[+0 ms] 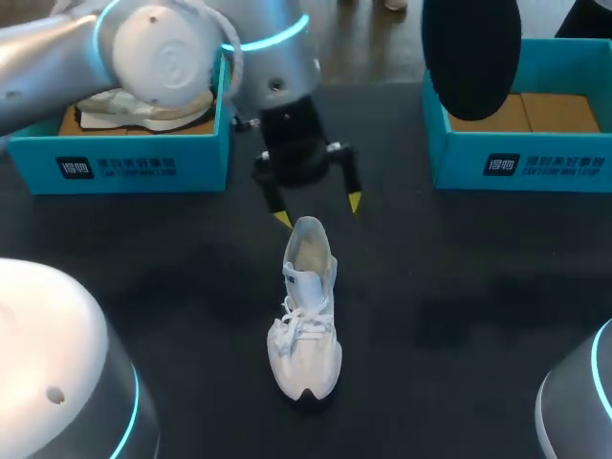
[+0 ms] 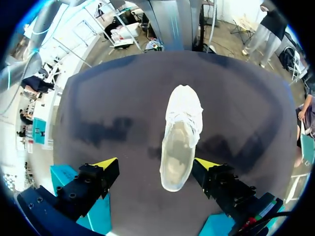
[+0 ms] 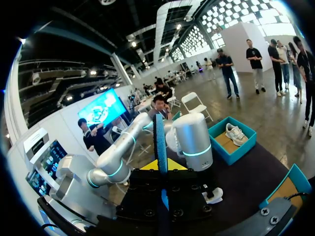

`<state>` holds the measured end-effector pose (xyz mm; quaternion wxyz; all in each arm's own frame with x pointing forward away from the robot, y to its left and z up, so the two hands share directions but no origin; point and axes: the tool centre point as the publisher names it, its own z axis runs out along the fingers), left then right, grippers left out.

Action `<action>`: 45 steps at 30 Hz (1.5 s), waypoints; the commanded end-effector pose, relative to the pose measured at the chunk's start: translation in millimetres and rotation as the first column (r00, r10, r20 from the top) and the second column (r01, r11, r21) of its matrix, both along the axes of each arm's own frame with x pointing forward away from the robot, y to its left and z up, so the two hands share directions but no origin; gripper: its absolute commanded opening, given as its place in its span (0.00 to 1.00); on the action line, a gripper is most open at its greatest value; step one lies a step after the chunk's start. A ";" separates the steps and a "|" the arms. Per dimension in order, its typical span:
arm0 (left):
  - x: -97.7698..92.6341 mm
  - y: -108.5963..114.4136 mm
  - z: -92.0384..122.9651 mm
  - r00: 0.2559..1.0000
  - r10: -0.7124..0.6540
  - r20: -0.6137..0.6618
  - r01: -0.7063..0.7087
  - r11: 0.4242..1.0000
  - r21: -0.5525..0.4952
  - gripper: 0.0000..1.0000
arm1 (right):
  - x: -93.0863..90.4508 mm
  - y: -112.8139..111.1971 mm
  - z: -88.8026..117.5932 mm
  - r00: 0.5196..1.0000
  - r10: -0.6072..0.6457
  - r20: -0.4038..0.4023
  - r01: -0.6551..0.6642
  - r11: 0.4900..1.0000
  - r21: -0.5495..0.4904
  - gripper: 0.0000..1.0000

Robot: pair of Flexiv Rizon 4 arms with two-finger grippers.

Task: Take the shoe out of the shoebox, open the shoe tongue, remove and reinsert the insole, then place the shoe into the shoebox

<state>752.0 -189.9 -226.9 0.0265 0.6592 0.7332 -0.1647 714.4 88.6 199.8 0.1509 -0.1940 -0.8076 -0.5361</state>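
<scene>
A white sneaker (image 1: 306,320) stands upright mid-table, toe toward the near edge and heel toward the boxes. My left gripper (image 1: 318,210) hangs open just over its heel. In the left wrist view the heel of the sneaker (image 2: 179,142) lies between the spread fingers of the left gripper (image 2: 156,163), and I see no grip on it. My right gripper (image 3: 160,166) is shut on the insole (image 3: 159,142), a thin blue-edged sheet seen edge-on. A dark oval (image 1: 471,53), apparently that insole, is raised in front of the right shoebox (image 1: 521,163).
A teal shoebox (image 1: 124,167) at the back left holds another white shoe (image 1: 143,107), partly behind my left arm. The teal box at the back right shows a brown cardboard floor. Dark tabletop (image 1: 478,316) surrounds the sneaker. My arm bases fill the near corners.
</scene>
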 end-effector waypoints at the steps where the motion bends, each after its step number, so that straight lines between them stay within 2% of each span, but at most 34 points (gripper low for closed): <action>1: 4.7 18.9 5.1 0.998 0.059 -0.017 -0.062 0.957 -0.285 1.00 | 0.5 0.5 0.4 1.000 -0.002 -0.001 0.002 1.000 -0.004 0.00; 12: 5.4 46.8 24.8 0.999 0.012 -0.044 -0.035 0.825 -0.564 1.00 | 0.5 0.5 0.4 1.000 -0.002 -0.001 0.002 1.000 -0.004 0.00; 21: 3.1 57.3 31.7 1.000 -0.011 -0.027 -0.011 0.712 -0.703 1.00 | 0.5 0.5 0.4 1.000 -0.002 -0.001 0.002 1.000 -0.004 0.00; 30: 7.7 62.4 47.7 1.000 -0.002 -0.012 -0.008 0.598 -0.801 1.00 | 0.5 0.5 0.4 1.000 -0.002 -0.001 0.002 1.000 -0.004 0.00; 45: 21.9 73.1 56.3 0.999 0.012 0.037 0.026 0.491 -0.871 1.00 | 0.5 0.5 0.4 1.000 -0.002 -0.001 0.002 1.000 -0.004 0.00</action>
